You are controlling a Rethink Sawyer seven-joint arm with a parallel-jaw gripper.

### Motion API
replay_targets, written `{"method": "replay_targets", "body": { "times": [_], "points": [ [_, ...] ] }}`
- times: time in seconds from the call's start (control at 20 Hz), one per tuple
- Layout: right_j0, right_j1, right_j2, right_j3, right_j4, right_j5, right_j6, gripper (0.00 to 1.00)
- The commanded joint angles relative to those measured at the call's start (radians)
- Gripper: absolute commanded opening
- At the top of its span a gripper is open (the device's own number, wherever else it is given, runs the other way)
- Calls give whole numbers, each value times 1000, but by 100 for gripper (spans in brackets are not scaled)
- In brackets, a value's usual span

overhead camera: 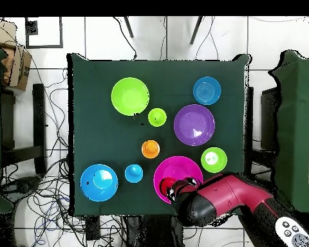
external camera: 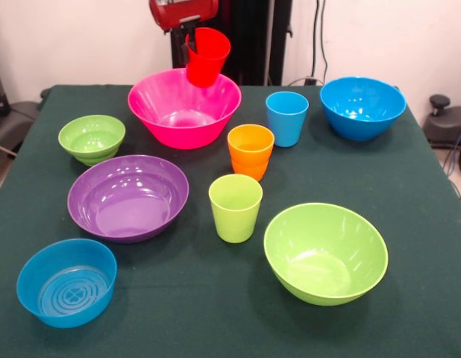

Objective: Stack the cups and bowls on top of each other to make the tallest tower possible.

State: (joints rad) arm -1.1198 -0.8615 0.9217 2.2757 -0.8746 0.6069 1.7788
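Gripper (external camera: 192, 51) clamped on the tilted red cup (external camera: 208, 56), held above the large pink bowl (external camera: 183, 108) near the table's robot-side edge; released at this slant, the cup could land askew in the bowl or roll away

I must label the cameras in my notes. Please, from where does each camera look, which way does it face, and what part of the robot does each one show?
Front view: sits across the table, facing the robot; shows the gripper holding the red cup above the large pink bowl, with the red arm end at the top edge.
Overhead view: sits above the table, looking straight down, robot's base at the bottom; shows the red and black arm reaching in from the lower right.
Shared: both show the same table, bowls and cups, turned half round between views.
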Motion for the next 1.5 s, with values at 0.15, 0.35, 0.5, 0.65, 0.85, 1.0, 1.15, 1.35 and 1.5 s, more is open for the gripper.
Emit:
{"method": "replay_targets", "body": {
  "times": [0.15, 0.35, 0.5, 0.65, 0.85, 1.0, 1.15, 1.35, 1.5],
  "points": [
    [47, 28, -42, 58, -52, -56, -9, 0],
    [85, 57, -95, 49, -132, -104, 55, 0],
    [124, 105, -162, 27, -213, -163, 114, 0],
    [165, 161, -237, -11, -300, -225, 154, 0],
    [242, 230, -353, -87, -407, -326, 227, 0],
    [325, 261, -456, -138, -455, -408, 315, 0],
    [369, 289, -519, -171, -473, -474, 313, 0],
    [390, 328, -571, -214, -488, -531, 281, 0],
    [413, 358, -616, -251, -494, -573, 263, 0]
  ]
}}
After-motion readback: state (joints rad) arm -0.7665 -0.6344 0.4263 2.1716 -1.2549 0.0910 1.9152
